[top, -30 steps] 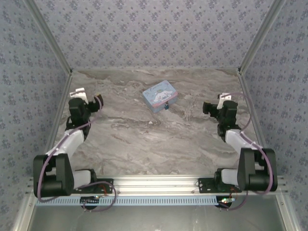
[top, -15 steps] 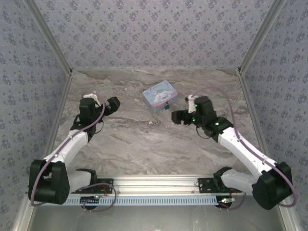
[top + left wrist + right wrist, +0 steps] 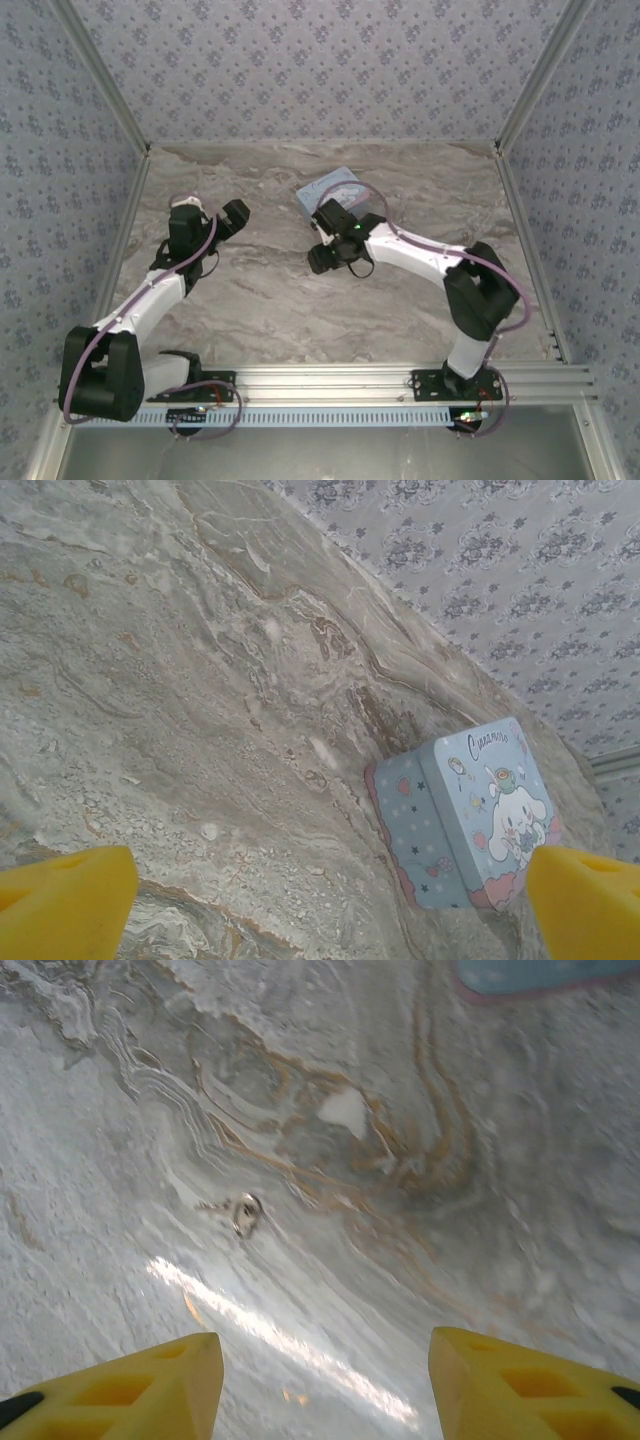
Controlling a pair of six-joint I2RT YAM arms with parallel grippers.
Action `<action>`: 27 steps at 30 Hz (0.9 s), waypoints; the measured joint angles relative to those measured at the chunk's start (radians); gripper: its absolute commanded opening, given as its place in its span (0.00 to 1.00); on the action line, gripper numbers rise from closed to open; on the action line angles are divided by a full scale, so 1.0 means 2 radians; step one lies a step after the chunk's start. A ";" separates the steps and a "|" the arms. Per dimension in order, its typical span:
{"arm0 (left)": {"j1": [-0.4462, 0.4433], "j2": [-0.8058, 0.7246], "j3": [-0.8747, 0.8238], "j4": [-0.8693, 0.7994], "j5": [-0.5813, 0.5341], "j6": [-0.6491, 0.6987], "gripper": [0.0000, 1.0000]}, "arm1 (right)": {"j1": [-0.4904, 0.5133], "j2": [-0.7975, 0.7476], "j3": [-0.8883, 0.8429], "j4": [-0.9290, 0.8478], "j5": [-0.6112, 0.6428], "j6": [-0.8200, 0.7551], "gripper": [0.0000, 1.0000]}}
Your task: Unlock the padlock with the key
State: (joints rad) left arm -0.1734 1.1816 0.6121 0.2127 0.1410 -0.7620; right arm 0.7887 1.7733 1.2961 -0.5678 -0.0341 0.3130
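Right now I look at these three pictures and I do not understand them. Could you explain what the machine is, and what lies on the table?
These are two robot arms bolted to a marble-patterned table. The wide picture comes from a camera above and behind them. The other two come from wrist cameras; the yellow shapes are the fingers. The left gripper is open and faces a light-blue tin. The right gripper is open above a small metal thing, probably the key. Nothing is held.
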 measured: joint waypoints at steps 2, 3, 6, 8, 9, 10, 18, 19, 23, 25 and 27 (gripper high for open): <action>0.000 -0.001 0.000 -0.001 0.000 0.000 0.99 | 0.004 0.031 0.030 -0.014 0.000 -0.007 0.54; 0.000 -0.002 0.000 -0.001 -0.001 0.000 0.99 | 0.005 0.042 0.041 -0.021 0.000 -0.009 0.53; 0.000 -0.007 0.000 -0.004 -0.004 0.001 0.99 | 0.006 0.078 0.074 -0.037 0.000 -0.014 0.53; 0.000 -0.011 -0.001 -0.004 -0.006 0.001 0.99 | 0.008 0.098 0.089 -0.045 -0.003 -0.019 0.53; 0.000 -0.013 -0.002 -0.004 -0.008 0.001 0.99 | 0.009 0.104 0.094 -0.049 -0.003 -0.019 0.52; 0.000 -0.014 -0.003 -0.005 -0.009 0.001 0.99 | 0.010 0.112 0.101 -0.055 -0.003 -0.021 0.51; 0.000 -0.014 -0.005 -0.007 -0.013 0.001 1.00 | 0.022 0.156 0.142 -0.076 -0.003 -0.024 0.52; 0.000 -0.014 -0.005 -0.008 -0.013 0.001 0.99 | 0.024 0.160 0.145 -0.077 -0.003 -0.024 0.51; 0.000 -0.014 -0.005 -0.008 -0.013 0.001 0.99 | 0.029 0.167 0.150 -0.082 -0.004 -0.026 0.48; 0.000 -0.014 -0.005 -0.009 -0.013 0.001 0.99 | 0.029 0.170 0.153 -0.083 -0.004 -0.026 0.45; 0.000 -0.014 -0.005 -0.011 -0.013 0.001 0.99 | 0.030 0.175 0.157 -0.083 -0.004 -0.026 0.42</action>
State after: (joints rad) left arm -0.1734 1.1534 0.6025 0.1913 0.1150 -0.7609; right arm 0.8478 2.1227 1.6096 -0.7341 -0.0414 0.2611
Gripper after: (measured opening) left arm 0.994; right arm 0.447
